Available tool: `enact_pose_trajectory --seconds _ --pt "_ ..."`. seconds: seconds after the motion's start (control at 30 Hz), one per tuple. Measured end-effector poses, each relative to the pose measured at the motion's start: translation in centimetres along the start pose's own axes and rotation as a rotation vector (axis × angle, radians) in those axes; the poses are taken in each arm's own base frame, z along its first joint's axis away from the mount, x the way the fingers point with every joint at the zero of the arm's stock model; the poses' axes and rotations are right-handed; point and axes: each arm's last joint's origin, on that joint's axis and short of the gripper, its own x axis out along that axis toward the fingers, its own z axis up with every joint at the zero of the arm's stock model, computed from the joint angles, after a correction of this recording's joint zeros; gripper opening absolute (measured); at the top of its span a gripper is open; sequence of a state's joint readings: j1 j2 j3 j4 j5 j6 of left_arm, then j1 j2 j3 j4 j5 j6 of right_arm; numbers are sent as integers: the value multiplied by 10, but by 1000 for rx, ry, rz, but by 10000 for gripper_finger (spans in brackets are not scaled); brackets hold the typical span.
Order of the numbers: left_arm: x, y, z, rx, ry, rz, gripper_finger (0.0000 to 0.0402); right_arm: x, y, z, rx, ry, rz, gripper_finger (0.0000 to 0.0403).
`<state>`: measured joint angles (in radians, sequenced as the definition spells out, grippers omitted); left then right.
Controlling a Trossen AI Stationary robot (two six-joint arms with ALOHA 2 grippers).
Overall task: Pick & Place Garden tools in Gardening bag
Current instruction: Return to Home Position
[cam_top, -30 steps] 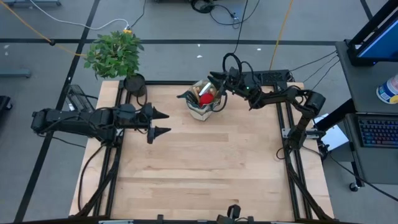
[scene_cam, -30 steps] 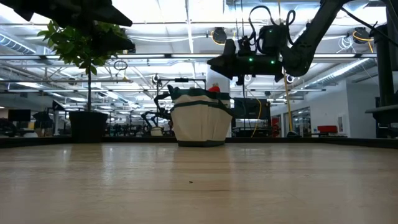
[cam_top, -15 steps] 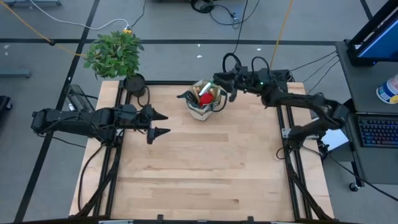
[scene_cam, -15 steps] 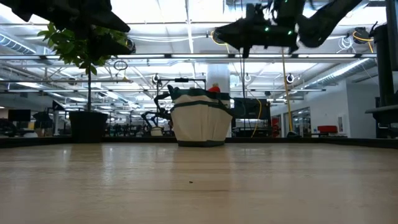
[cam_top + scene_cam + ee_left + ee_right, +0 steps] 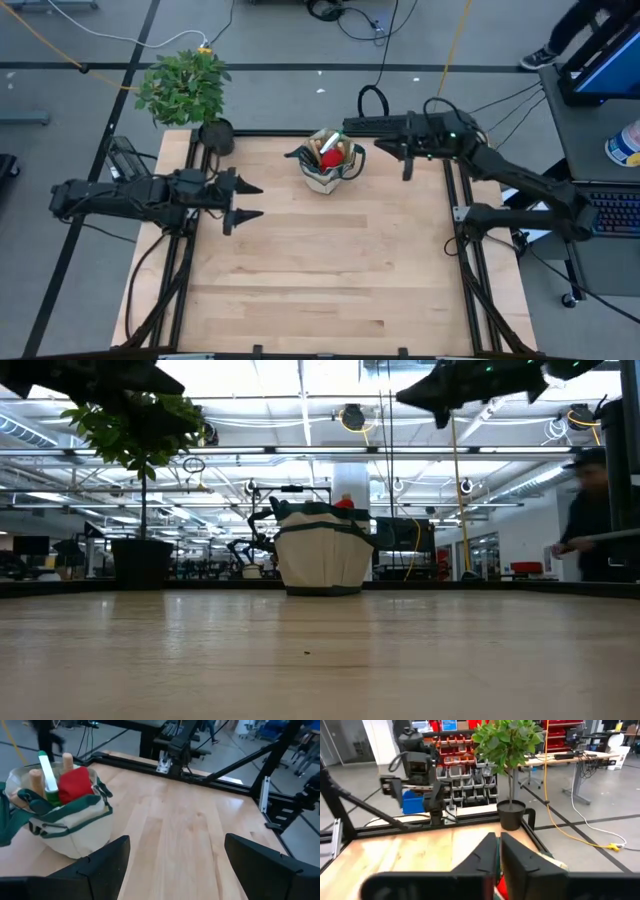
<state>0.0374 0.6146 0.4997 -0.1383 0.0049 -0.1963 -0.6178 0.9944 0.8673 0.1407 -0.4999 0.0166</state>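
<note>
The gardening bag [image 5: 328, 163], beige with green trim, stands on its base at the table's far middle. A red glove [image 5: 75, 782], a green-white bottle [image 5: 46, 770] and wooden tool handles [image 5: 35, 780] stick out of its top. My right gripper [image 5: 384, 136] hangs high above the table beside the bag's far right rim, its fingers [image 5: 490, 851] shut with nothing between them. My left gripper [image 5: 258, 200] hovers open at the table's left side and points toward its right side, apart from the bag.
A leafy potted plant [image 5: 185, 85] in a black pot [image 5: 216, 133] stands at the far left corner. Bare wooden tabletop [image 5: 330, 270] spreads across the middle and near side. A person [image 5: 595, 520] stands beyond the table on the right in the low view.
My right gripper has risen from just over the bag's top, drawn back toward the table's right edge and shut, with nothing in it. My left gripper has pulled back a little toward the left edge. The bag has stayed put.
</note>
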Motion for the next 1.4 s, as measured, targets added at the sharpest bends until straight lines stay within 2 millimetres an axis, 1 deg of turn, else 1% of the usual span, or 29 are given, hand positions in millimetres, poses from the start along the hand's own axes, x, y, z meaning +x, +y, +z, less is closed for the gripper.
enact_pose_trajectory --seconds 0.07,0.17,0.27,0.47,0.6,0.7,0.77,0.97,1.13,1.4 --pt "-5 0 -7 3 -10 -15 333 -10 5 3 -4 12 -5 5" --pt "-13 -2 -15 7 -40 -44 333 -25 13 6 6 22 -39 11" --pt "-22 -3 -21 12 -83 -64 333 -40 19 9 13 35 -81 5" --pt "-32 -4 -34 23 -129 -76 333 -66 33 7 17 53 -109 2" --pt "-35 -4 -45 14 -152 -70 333 -77 37 -13 53 28 -161 1" --pt "-36 -3 -52 2 -170 -78 333 -85 40 -34 96 -5 -190 1" --pt "-37 -3 -55 1 -178 -86 333 -88 42 -45 109 -43 -193 1" --pt "-39 0 -64 -14 -202 -81 333 -99 44 -79 155 -107 -283 1" --pt "-39 2 -74 -42 -213 -85 333 -102 44 -103 186 -103 -334 0" --pt "-38 5 -87 -39 -215 -85 333 -99 40 -136 208 -40 -376 0"
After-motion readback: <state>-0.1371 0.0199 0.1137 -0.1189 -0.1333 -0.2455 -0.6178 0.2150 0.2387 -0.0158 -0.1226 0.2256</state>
